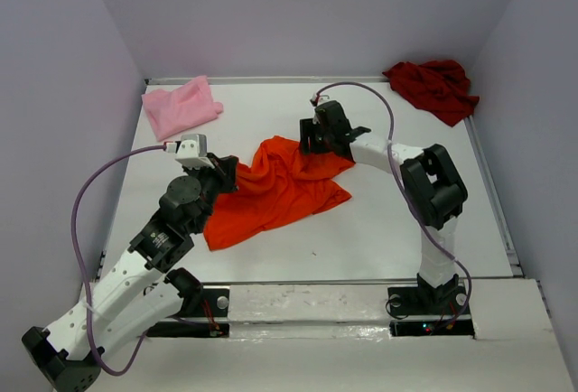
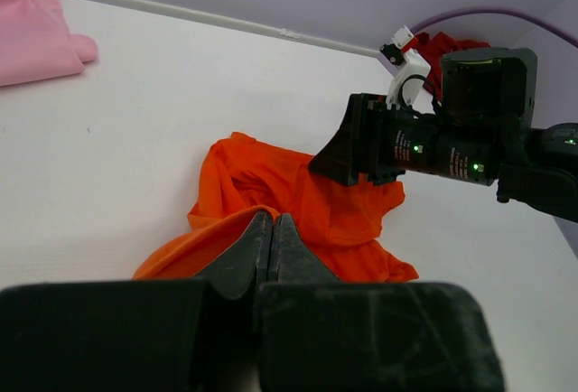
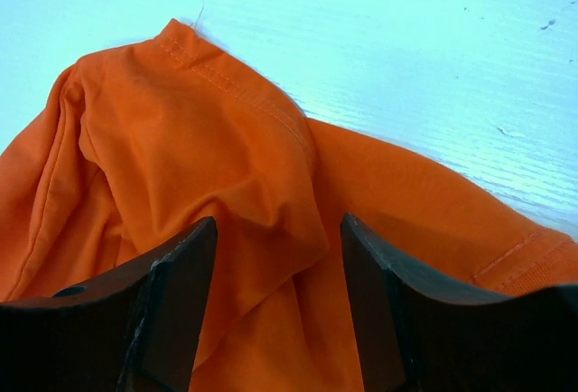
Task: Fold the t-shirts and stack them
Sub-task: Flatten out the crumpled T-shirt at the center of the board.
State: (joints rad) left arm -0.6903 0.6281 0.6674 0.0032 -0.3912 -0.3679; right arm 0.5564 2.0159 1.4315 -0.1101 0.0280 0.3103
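The orange t-shirt (image 1: 280,189) lay crumpled and unfolded on the white tabletop (image 1: 397,229), roughly at its middle. The left claw (image 1: 226,173) sat at the shirt's left edge. In the left wrist view its jaws were pressed together with a fold of orange cloth caught at their tips, so it was gripping the shirt. The right claw (image 1: 310,146) was at the shirt's far right corner, low over the cloth. In the right wrist view its jaws stood apart with a hemmed orange fold bunched between them. The pink t-shirt (image 1: 181,107) lay well beyond the orange one to the far left, and the dark red t-shirt (image 1: 433,85) lay heaped well beyond it to the far right.
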